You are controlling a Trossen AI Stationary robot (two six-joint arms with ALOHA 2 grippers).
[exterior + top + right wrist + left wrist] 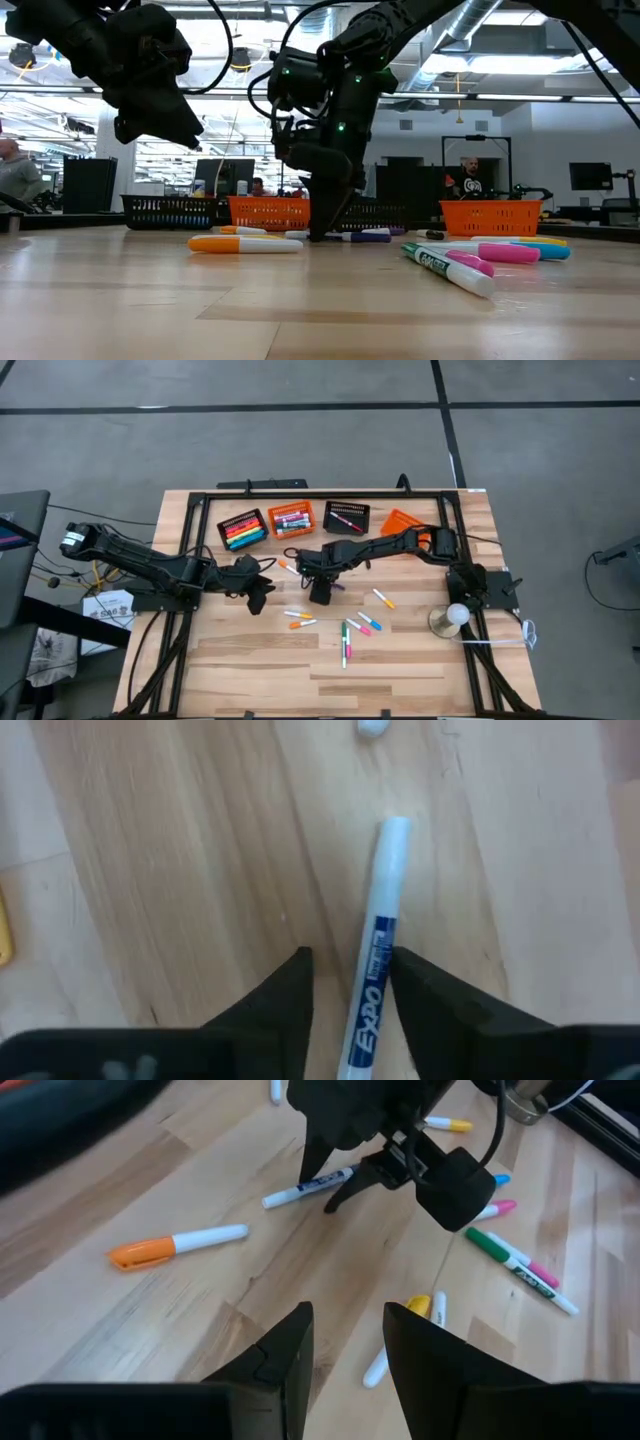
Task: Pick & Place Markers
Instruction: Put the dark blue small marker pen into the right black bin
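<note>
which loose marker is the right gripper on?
The white-barrelled Expo marker with blue print, lying between the right gripper fingers at table level. The other loose markers lie clear of both grippers, nearer the table's front edge.

Four small slotted baskets [291, 518] sit in a row in the upper middle of the overhead frame: two black and two orange, the rightmost orange one tipped askew. Three of them hold pens, two of these tightly packed. About nine loose markers [383, 598] lie scattered across the centre and lower centre of the wooden table [400, 680]. Two dark robot arms [140, 560] reach in, one from each side. One round white ball on a stand [452, 618] sits at the lower right. In the level view, at least two people [468, 180] show in the background.
</note>
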